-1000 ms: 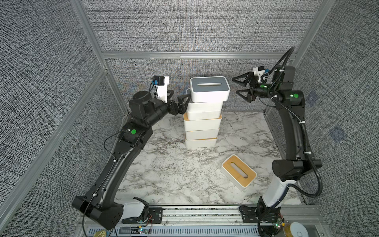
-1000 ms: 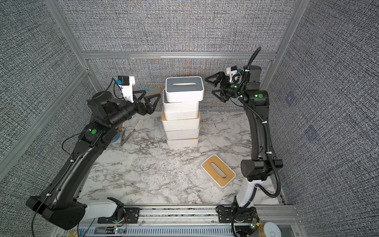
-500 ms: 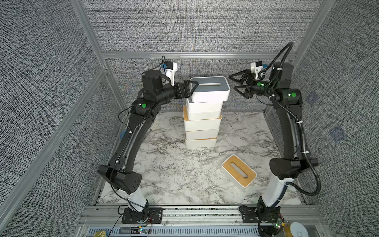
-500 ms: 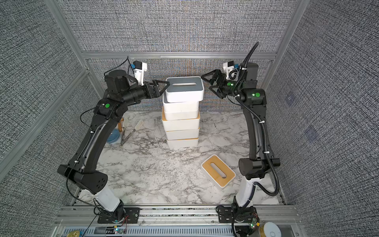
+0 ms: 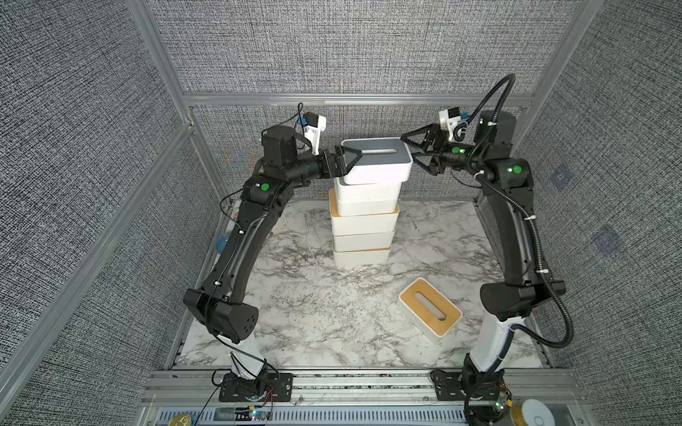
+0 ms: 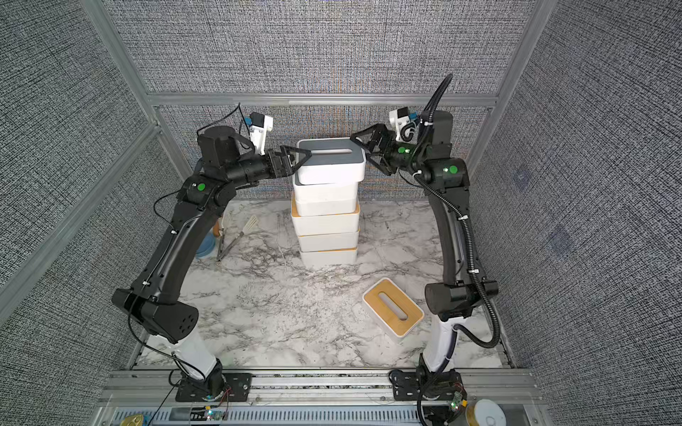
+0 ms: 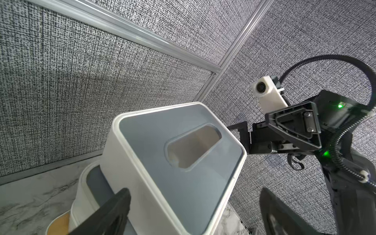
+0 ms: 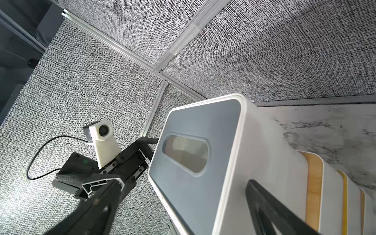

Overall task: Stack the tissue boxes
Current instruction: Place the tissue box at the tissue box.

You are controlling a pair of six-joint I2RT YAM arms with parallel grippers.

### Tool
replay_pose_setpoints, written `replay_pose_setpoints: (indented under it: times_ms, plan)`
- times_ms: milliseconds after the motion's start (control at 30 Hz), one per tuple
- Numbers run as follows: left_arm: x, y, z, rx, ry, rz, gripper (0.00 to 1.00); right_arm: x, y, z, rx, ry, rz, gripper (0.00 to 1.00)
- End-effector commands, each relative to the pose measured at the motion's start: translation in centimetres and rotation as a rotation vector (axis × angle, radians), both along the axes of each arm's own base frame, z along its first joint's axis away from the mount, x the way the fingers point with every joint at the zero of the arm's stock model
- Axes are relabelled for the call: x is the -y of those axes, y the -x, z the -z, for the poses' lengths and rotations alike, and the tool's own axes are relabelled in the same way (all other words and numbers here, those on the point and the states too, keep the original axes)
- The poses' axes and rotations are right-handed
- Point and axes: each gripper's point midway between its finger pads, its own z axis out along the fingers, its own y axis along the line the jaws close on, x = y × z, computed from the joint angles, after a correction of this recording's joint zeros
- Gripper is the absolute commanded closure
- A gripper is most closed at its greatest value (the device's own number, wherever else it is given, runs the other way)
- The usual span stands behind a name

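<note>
A stack of several white tissue boxes (image 5: 363, 225) (image 6: 326, 225) stands at the back middle of the marble table in both top views. The top box (image 5: 376, 155) (image 6: 332, 158) (image 7: 183, 162) (image 8: 195, 162) has a grey lid. My left gripper (image 5: 352, 158) (image 6: 299, 158) (image 7: 194, 195) stands open astride its left end. My right gripper (image 5: 407, 146) (image 6: 358, 147) (image 8: 185, 183) stands open astride its right end. The box beneath shows a strip of grey lid (image 7: 93, 179). One tan-lidded tissue box (image 5: 430, 310) (image 6: 393, 306) lies alone at the front right.
A blue bowl (image 6: 206, 245) and metal tongs with a spatula (image 6: 236, 236) lie at the left edge, beside the left arm. The grey back wall stands close behind the stack. Aluminium frame posts line both sides.
My left arm has moved sideways, and its gripper now sits around the top box's left end. The right gripper has closed in on the right end.
</note>
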Motion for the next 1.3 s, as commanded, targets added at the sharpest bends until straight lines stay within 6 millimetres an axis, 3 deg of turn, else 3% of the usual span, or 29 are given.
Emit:
replay_pose_setpoints:
  times_ms: [0,467,1267]
  plan:
    - [-0.1,0.7,-0.7,0.014,0.017,0.016,0.01,-0.4,0.4,-0.9,0.034,-0.014,-0.021,0.01]
    - [-0.7,1.9,-0.4,0.021,0.007,0.013,0.01,-2.2,1.2,-0.9,0.024,-0.026,-0.067,0.01]
    - [-0.8,1.6,-0.4,0.018,0.009,0.000,0.01,-1.2,0.8,-0.7,0.018,-0.019,-0.031,0.01]
